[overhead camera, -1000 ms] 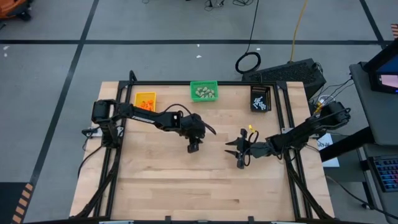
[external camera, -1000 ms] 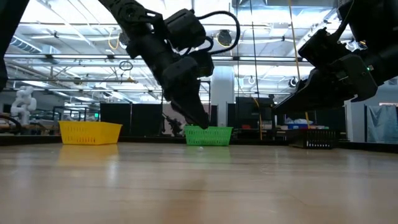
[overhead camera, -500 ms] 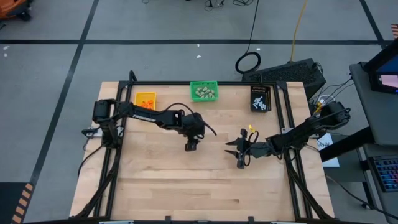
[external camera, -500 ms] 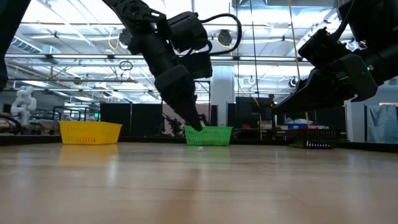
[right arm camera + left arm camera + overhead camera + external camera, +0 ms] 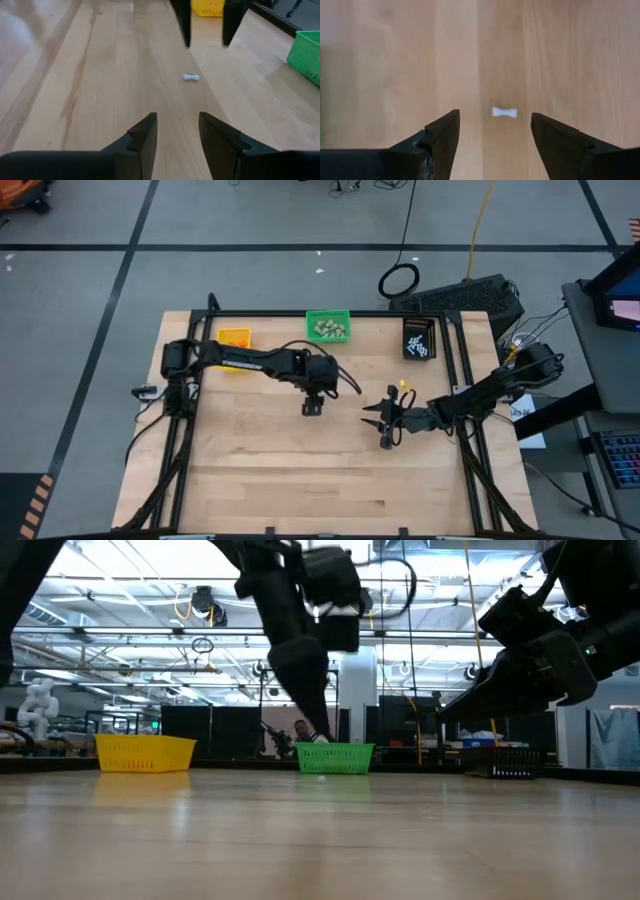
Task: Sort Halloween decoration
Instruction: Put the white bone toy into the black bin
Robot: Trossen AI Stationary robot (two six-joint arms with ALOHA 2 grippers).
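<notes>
**Item: white stick** (image 5: 504, 112). One bone-shaped piece, lying flat on the bare table (image 5: 260, 470) near its centre, touching nothing. In the left wrist view it sits between the two fingers but clear of both.

**Left gripper** (image 5: 312, 408). At table centre, raised above the stick. Change: a second ago its jaws were much narrower and it hung lower and a little toward 6 o'clock; it has since opened wider, lifted and shifted toward 12 o'clock. Jaws now open, holding nothing.

**Right gripper** (image 5: 384, 423). At 3 o'clock from the left gripper, well apart, unmoved. Jaws part-open, empty, pointing toward the stick.

**Bins.** Yellow bin (image 5: 234, 337) at 11 o'clock of the table, partly hidden by the left arm. Green bin (image 5: 328, 326) at 12 o'clock, holding beige lumps. Black bin (image 5: 419, 338) at 1 o'clock, holding white sticks.

**Reading.** The stick is loose on the wood, not in any bin. Judged: either a grasp failed or the gripper is lining up afresh. The stick remains to be picked and carried to the black bin.
</notes>
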